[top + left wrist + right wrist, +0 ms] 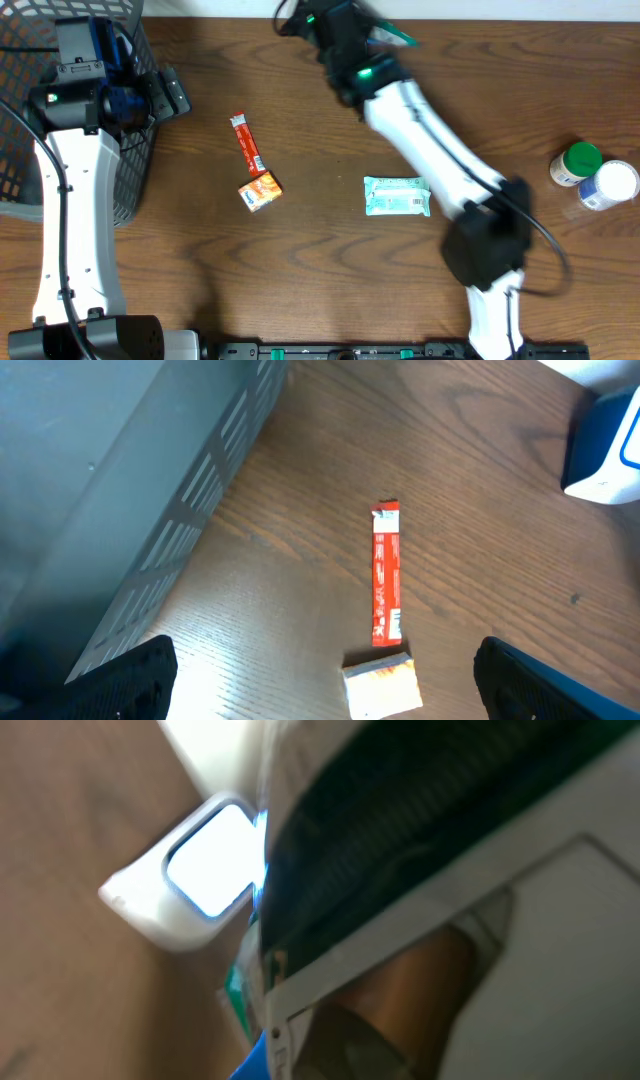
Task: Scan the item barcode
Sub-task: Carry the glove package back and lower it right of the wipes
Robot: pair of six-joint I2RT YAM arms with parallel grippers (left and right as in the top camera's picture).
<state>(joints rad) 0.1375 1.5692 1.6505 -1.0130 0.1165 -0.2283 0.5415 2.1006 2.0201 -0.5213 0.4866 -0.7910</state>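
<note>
Two robot arms reach over a brown wooden table (330, 280), seen from above.

On the left, the left gripper (165, 92) is spread wide and holds nothing. Its black fingertips (130, 680) sit at the two bottom corners of its wrist view, hovering above the wood. The white left arm runs straight up the table's left side, beside a dark mesh basket (130, 180).

Just right of it lies a thin red sachet (247, 145). A small orange box (260, 190) lies at its near end.

At top centre, the right gripper (345, 30) is clenched on a flat packet (395, 38), the item to be scanned. The packet's teal edge sticks out to the right. The right arm stretches diagonally from its base at the lower right to the far edge of the table. In the right wrist view the packet is a blur of white and dark green close to the lens. Beside it is a white scanner (205, 870) with a glowing window. No barcode can be made out.

Further right, a pale green wipes pack (397, 195) lies flat beside the arm. At the right edge stand a green-capped bottle (578, 165) and a white-capped bottle (610, 185), touching.
</note>
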